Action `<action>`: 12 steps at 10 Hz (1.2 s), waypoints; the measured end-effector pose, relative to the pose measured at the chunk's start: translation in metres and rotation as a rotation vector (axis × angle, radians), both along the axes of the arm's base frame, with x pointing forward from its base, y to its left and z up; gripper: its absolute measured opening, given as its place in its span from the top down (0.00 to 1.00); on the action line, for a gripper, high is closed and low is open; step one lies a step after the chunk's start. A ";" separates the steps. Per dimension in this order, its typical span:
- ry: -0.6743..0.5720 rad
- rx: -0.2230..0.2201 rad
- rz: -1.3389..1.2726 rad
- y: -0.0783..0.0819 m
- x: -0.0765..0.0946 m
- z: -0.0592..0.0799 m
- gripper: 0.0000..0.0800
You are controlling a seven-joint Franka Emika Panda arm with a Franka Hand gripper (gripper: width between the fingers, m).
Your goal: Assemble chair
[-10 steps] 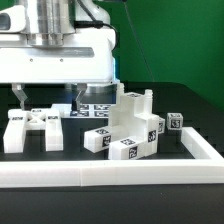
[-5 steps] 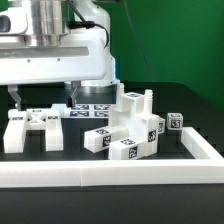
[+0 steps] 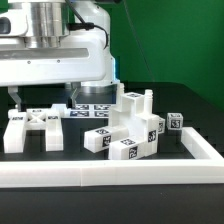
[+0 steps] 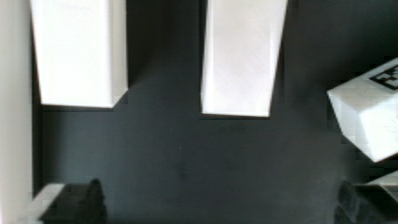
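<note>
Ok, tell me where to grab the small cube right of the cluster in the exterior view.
Grip the small cube across two opposite side faces, coming straight down from above. It sits alone, apart from the blocky cluster, so its flat parallel sides look free for the open gripper.

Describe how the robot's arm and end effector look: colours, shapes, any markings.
The arm is white, with rounded segments. A silver metal cylinder sits on a wide white housing, box-shaped with rounded corners. Below it, the end effector has two slim dark fingers. No markings show on any of it.
</note>
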State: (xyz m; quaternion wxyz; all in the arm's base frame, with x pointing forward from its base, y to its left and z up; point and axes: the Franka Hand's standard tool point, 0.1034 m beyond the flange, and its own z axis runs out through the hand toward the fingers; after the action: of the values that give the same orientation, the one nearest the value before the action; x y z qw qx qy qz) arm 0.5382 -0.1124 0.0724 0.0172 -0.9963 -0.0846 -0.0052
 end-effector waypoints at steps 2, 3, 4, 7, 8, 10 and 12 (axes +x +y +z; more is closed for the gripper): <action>0.018 0.002 -0.001 0.004 -0.021 -0.008 0.19; 0.010 -0.007 -0.002 0.004 -0.026 -0.013 0.19; -0.002 -0.021 -0.004 0.002 -0.031 -0.020 0.19; -0.006 -0.042 -0.005 0.000 -0.035 -0.038 0.19; 0.003 -0.041 -0.003 0.002 -0.037 -0.043 0.19; 0.005 -0.040 -0.006 0.010 -0.036 -0.044 0.19; 0.011 -0.046 0.000 0.013 -0.039 -0.055 0.19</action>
State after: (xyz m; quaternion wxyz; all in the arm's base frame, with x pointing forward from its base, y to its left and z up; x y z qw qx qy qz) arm 0.4990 -0.0998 0.0174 -0.0052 -0.9964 -0.0849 0.0021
